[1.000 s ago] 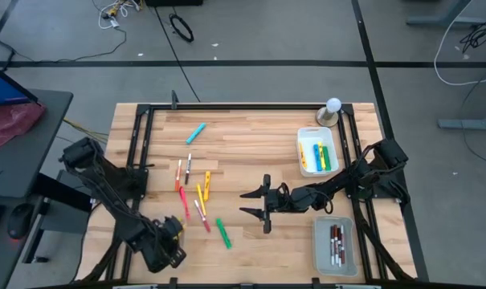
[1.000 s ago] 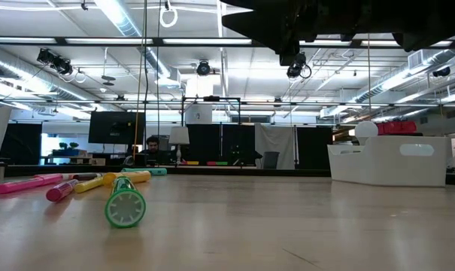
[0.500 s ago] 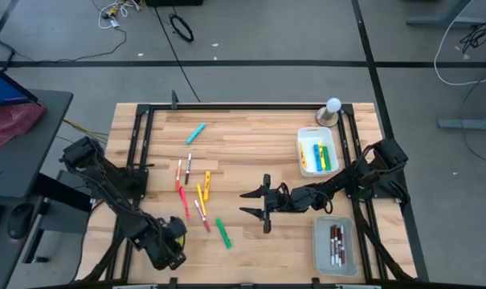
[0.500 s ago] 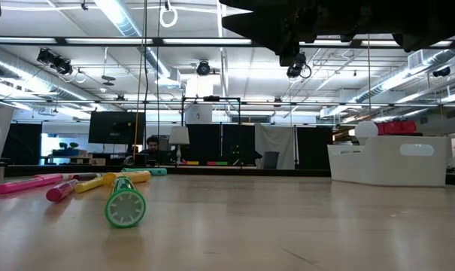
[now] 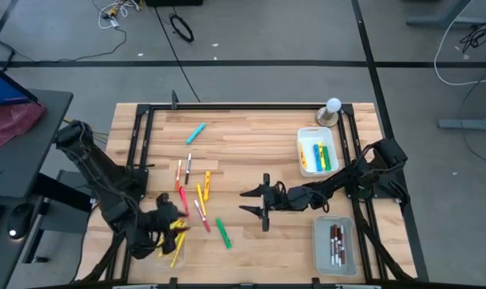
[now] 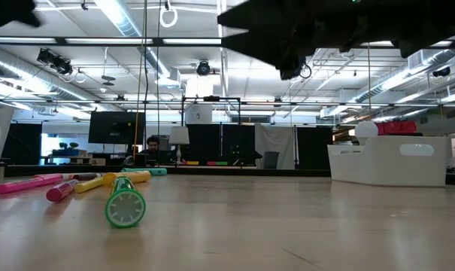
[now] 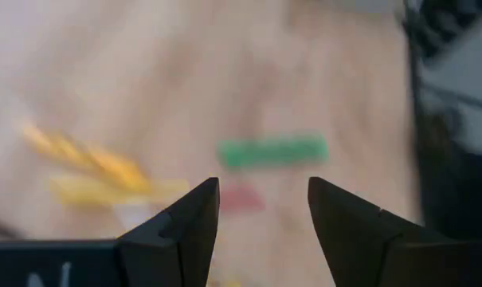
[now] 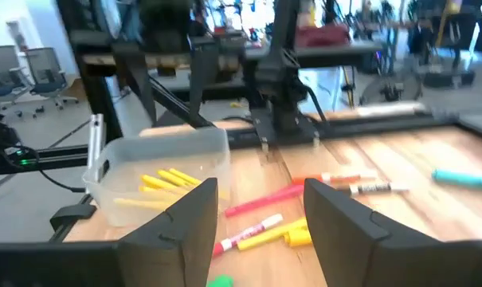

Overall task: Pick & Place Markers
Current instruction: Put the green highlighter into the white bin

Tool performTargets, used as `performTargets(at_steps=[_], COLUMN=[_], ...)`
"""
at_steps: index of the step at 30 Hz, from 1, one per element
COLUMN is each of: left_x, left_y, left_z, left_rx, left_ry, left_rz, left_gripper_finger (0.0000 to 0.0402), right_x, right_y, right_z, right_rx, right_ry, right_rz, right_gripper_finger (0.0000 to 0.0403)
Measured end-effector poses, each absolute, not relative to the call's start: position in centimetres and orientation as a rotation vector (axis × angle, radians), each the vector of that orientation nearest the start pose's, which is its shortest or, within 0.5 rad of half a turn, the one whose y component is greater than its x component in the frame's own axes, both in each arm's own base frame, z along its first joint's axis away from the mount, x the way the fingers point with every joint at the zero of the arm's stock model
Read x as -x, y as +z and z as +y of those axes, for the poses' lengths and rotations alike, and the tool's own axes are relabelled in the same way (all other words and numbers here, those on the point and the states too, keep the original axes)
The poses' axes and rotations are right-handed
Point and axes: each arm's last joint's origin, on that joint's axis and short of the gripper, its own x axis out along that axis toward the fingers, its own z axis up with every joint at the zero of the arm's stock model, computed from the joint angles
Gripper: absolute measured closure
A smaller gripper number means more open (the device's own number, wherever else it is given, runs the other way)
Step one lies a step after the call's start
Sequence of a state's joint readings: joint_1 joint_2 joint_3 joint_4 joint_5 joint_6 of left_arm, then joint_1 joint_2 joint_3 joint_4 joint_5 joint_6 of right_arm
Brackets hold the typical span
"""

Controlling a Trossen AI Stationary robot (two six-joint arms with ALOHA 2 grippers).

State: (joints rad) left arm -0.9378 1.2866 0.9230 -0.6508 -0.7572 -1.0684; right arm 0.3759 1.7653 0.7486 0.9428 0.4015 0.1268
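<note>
Loose markers lie flat on the table's left-middle: a light blue one (image 5: 196, 132), white ones (image 5: 187, 168), yellow ones (image 5: 202, 191), a pink one (image 5: 201, 212) and a green one (image 5: 223, 233). The green one shows end-on in the low view (image 6: 125, 208). My left gripper (image 5: 177, 220) hangs open above the near-left table, between these markers and a clear tray (image 5: 164, 255) that holds yellow markers (image 5: 177, 243). Nothing is between its fingers (image 7: 263, 211). My right gripper (image 5: 255, 201) stands open mid-table, level, pointing at the loose markers (image 8: 260, 209).
A white tray (image 5: 303, 156) at the far right holds yellow, blue and green markers. A clear tray (image 5: 321, 249) at the near right holds white markers with dark or red caps. A white ball on a stand (image 5: 332, 108) is at the far right corner. A black frame (image 5: 138, 144) rims the table.
My left gripper has risen off the near-left tray, moved a little toward the far edge and the loose markers, and rolled about its own axis. The tray's yellow markers, covered by the gripper before, now show. My right gripper has dipped slightly.
</note>
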Motion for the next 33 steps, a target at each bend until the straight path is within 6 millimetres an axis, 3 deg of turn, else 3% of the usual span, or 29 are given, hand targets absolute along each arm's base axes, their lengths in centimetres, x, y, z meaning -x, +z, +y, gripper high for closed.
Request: performTargets(at_steps=[6, 9, 13, 17, 21, 26, 33], left_x=[-16.8, -17.0, -17.0, -17.1, -17.6, -18.2, -18.4], left_y=[25.2, 23.6, 20.3, 18.1, 17.8, 18.4, 18.7], left_z=[-17.2, -16.2, -14.4, -13.1, -12.8, -13.1, -13.4], left_rx=[0.091, 0.063, 0.177, 0.331, 0.401, 0.371, 0.334], left_ry=[0.400, 0.457, 0.571, 0.649, 0.663, 0.641, 0.618], left_rz=[0.406, 0.393, 0.318, 0.181, 0.140, 0.140, 0.149], left_gripper_finger=[0.0200, 0.0200, 0.0200, 0.0200, 0.0200, 0.0200, 0.0200], right_x=[-32.7, -32.9, -33.9, -36.1, -39.7, -44.0, -47.3], right_y=[16.7, 16.1, 16.8, 17.4, 17.0, 14.9, 12.8], right_z=[10.5, 10.5, 11.1, 11.1, 11.1, 11.3, 11.9], right_rx=[-0.228, -0.246, -0.247, -0.219, -0.211, -0.145, -0.024], right_ry=[-0.078, -0.064, -0.034, 0.033, 0.162, 0.215, 0.324], right_rz=[0.177, 0.279, 0.394, 0.483, 0.524, 0.655, 0.785], right_gripper_finger=[0.0213, 0.0207, 0.0178, 0.0135, 0.0106, 0.0101, 0.0106])
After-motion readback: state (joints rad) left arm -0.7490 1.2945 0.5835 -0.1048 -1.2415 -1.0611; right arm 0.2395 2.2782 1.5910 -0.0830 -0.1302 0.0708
